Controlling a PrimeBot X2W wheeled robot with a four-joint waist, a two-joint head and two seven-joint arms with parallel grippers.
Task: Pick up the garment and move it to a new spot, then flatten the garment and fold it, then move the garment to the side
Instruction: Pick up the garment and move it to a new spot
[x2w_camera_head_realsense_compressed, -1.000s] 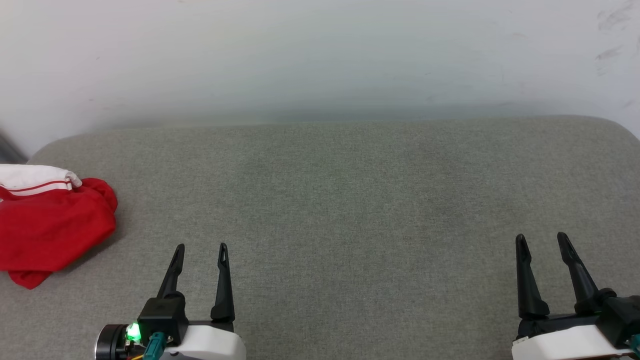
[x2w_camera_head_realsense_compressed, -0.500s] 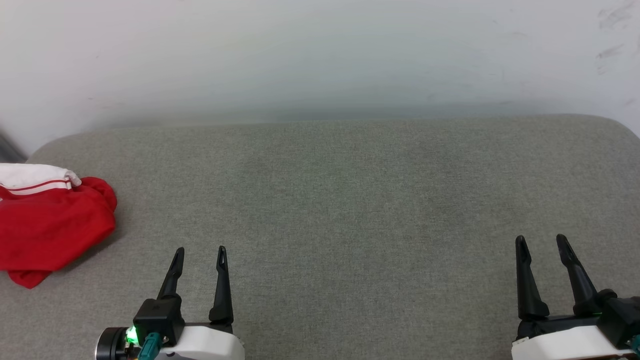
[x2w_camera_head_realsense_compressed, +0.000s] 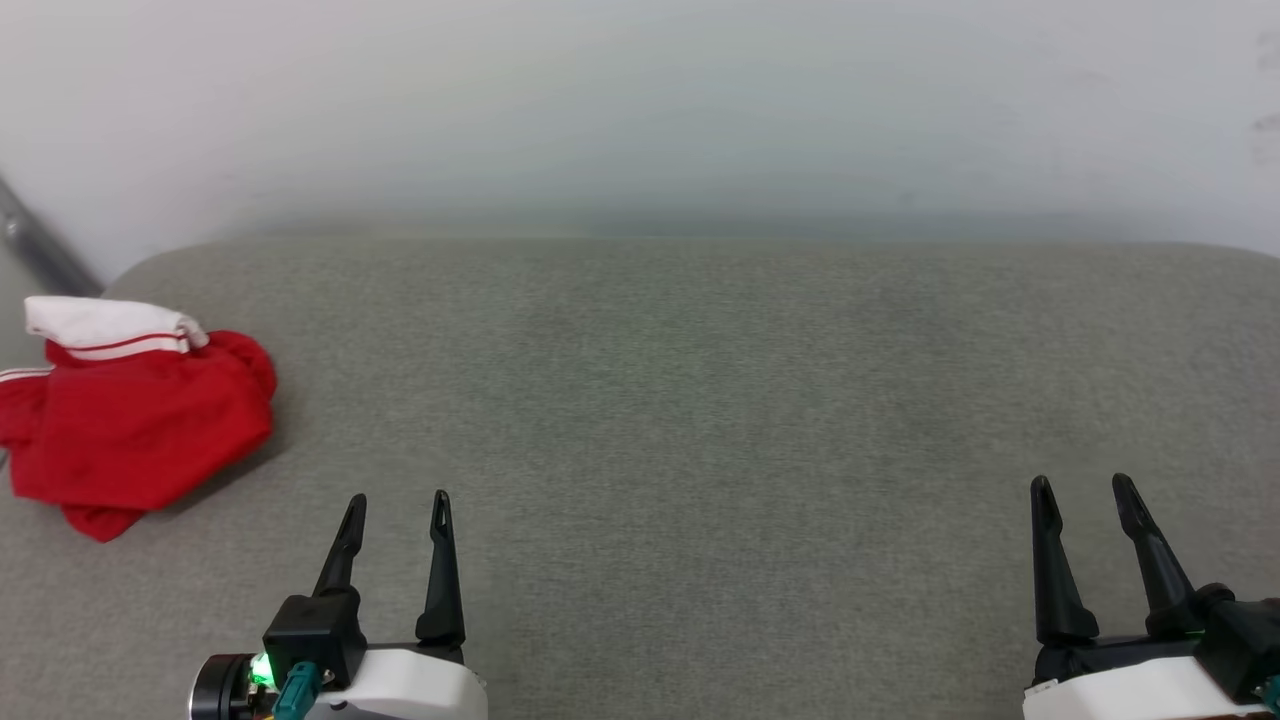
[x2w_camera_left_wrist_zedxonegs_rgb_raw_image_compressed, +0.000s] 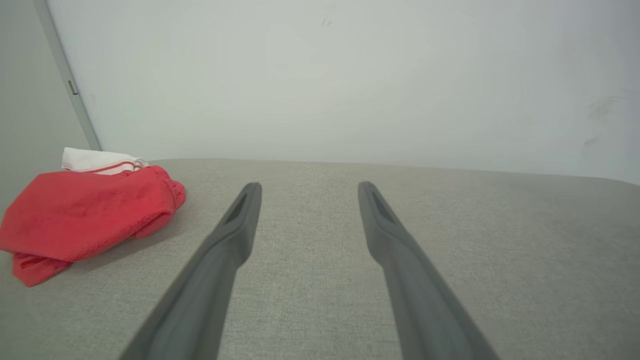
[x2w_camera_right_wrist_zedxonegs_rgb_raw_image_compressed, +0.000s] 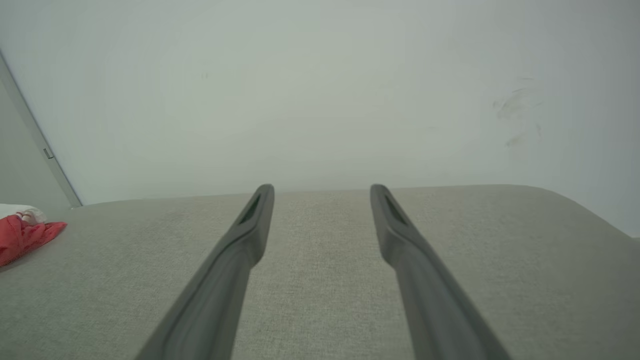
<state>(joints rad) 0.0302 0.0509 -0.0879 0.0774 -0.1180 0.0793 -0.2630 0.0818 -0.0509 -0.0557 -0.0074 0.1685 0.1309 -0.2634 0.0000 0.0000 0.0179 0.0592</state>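
garment (x2w_camera_head_realsense_compressed: 140, 420) bunched at left edge of cushion (x2w_camera_head_realsense_compressed: 700, 400), white sleeve on far side, no clear long axis | lies left and slightly ahead of left end effector (x2w_camera_head_realsense_compressed: 398, 497), the nearer one | right end effector (x2w_camera_head_realsense_compressed: 1082, 482) well apart | both spread, empty | likely next: left-arm reach leftward

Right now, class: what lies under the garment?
The garment lies crumpled on the grey cushion. Its folds cover whatever else might be beneath; a white sleeve shows at its far edge.
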